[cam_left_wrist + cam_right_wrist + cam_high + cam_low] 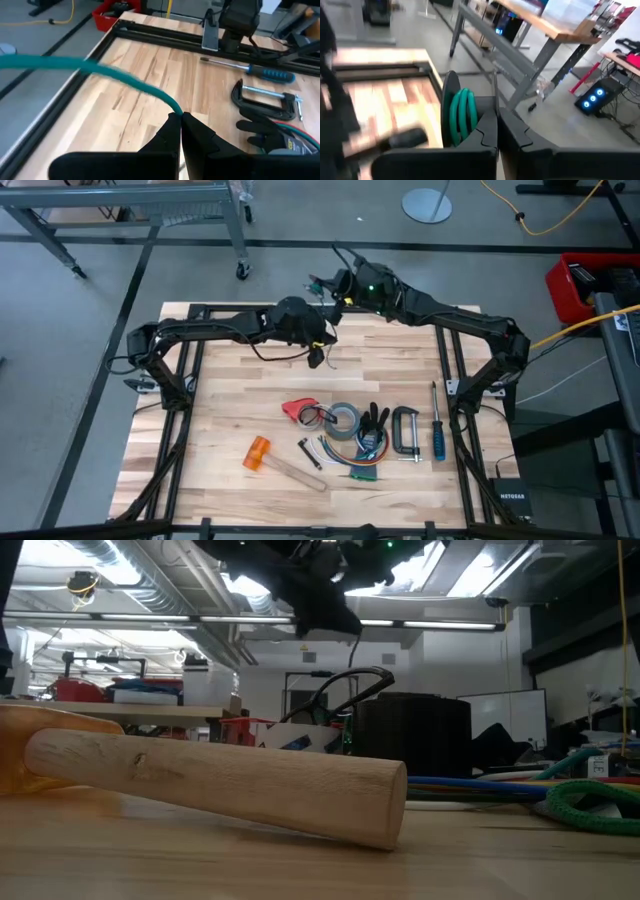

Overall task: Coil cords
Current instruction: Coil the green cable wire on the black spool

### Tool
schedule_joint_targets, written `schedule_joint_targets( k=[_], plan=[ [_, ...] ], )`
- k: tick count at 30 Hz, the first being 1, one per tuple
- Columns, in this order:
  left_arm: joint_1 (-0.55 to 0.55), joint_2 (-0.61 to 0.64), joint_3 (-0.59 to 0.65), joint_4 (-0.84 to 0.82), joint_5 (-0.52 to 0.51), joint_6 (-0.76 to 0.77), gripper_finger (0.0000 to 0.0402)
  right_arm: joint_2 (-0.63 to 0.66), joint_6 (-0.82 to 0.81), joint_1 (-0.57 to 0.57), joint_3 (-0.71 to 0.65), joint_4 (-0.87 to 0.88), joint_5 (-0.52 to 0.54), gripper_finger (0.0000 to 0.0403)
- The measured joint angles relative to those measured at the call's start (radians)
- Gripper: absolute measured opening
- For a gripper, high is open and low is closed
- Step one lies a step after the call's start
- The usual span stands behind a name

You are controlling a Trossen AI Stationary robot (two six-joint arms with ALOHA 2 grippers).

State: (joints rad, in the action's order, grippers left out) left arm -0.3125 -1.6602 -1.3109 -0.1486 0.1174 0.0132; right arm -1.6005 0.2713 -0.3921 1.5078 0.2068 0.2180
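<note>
Above the counter's far edge, left end effector clamps the cord while right end effector pinches the spool of wound loops, likely to keep the coil tidy.

I see a hammer, a tape roll, a clamp, a screwdriver and coloured wires on my table.

Workshop; ceiling ducts; cluttered benches
</note>
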Motion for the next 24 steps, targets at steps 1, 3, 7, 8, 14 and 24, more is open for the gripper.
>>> schedule_joint_targets(
  k=[1, 3, 7, 8, 14, 24],
  plan=[
    [0.0, 0.009, 0.0, -0.009, 0.0, -0.006, 0.0, 0.0, 0.001, -0.001, 0.0, 0.02, 0.0, 0.0001],
    [0.0, 0.022, -0.001, -0.012, 0.0, -0.025, 0.0, 0.0, 0.002, -0.001, 0.0, 0.062, 0.0, 0.0001],
    [-0.005, 0.035, -0.001, -0.016, 0.0, -0.058, 0.0, 0.0, 0.002, -0.001, 0.0, 0.119, -0.053, 0.0001],
    [-0.008, 0.036, -0.001, -0.019, -0.001, -0.065, 0.0, 0.0, 0.001, -0.001, 0.0, 0.122, -0.079, 0.0001],
    [-0.016, 0.037, -0.001, -0.032, -0.005, -0.066, 0.0, 0.0, -0.001, -0.002, 0.002, 0.179, -0.133, 0.0001],
    [-0.03, 0.076, -0.002, -0.047, -0.021, -0.075, 0.0, 0.0, -0.006, 0.0, 0.002, 0.339, -0.147, 0.0001]
  ],
)
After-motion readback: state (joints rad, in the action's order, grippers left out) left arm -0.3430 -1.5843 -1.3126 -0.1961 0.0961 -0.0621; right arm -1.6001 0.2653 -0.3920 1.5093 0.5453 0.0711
